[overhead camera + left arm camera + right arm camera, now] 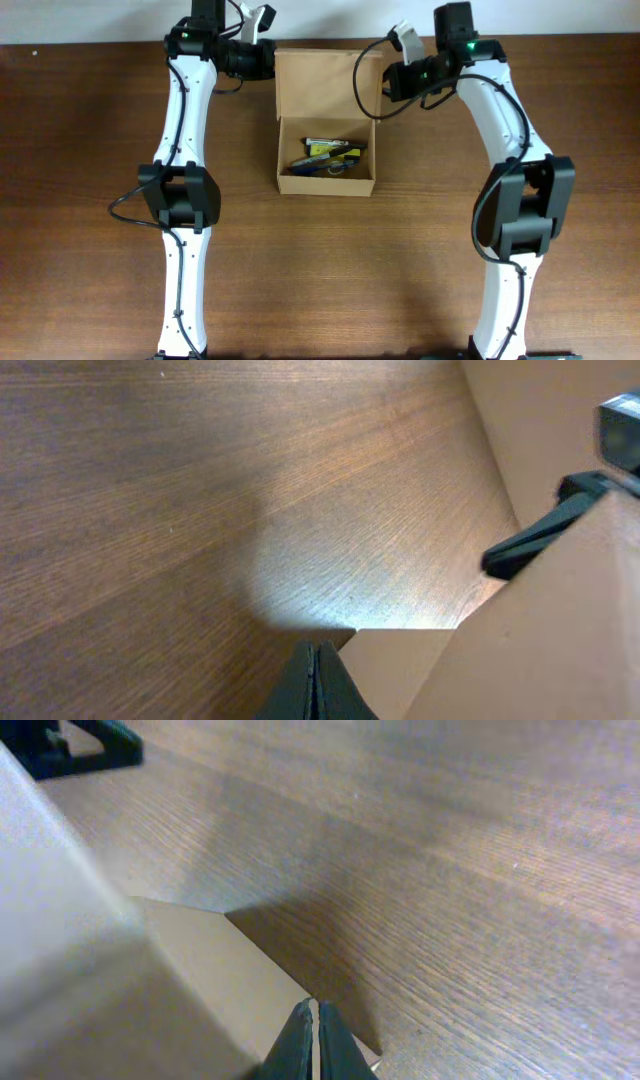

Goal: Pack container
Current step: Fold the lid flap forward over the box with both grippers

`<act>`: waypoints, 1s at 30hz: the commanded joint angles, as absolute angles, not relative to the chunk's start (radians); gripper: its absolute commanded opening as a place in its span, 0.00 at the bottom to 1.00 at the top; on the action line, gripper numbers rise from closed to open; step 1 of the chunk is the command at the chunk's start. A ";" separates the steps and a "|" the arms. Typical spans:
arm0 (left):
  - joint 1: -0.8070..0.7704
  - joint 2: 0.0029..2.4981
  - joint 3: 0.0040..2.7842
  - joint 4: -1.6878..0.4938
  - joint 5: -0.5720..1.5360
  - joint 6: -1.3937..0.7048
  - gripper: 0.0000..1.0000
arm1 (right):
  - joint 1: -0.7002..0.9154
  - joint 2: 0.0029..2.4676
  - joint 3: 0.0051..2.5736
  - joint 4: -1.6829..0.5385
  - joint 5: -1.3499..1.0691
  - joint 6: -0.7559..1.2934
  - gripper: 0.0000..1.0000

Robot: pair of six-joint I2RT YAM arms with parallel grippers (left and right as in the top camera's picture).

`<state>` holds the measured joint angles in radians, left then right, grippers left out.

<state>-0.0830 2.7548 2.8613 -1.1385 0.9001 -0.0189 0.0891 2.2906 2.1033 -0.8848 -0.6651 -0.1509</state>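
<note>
Far from the arm bases, on the brown wooden table (80, 220), the container (326, 185) sits midway between the left arm (182, 200) and the right arm (520, 210), standing open. Inside it lie a few pen-like items (328, 155) in blue and yellow, bunched around the middle; what exactly they are is too small to tell. Beyond the cavity the flap lid (322, 80) is folded back toward the far side of the table. At the flap's far left corner the left gripper (316, 675) has its fingers clenched together, tips right at a cardboard edge. On the flap's right side the right gripper (313, 1030) is clenched likewise, tips meeting a cardboard corner. Whether either one nips the cardboard cannot be told
</note>
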 commanded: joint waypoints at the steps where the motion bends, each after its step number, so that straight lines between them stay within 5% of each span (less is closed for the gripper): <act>1: -0.088 2.705 2.904 -1.171 0.870 0.005 0.02 | 0.100 2.227 2.128 -0.888 -0.656 -0.178 0.04; 30: -0.122 2.517 2.909 -1.573 0.588 0.126 0.02 | 0.298 2.021 2.128 -1.131 -0.213 -0.307 0.04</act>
<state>-0.1219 2.5561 2.8933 -1.5425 0.6579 0.1043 0.2665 2.0666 2.1067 -1.1091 -0.3229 -0.2737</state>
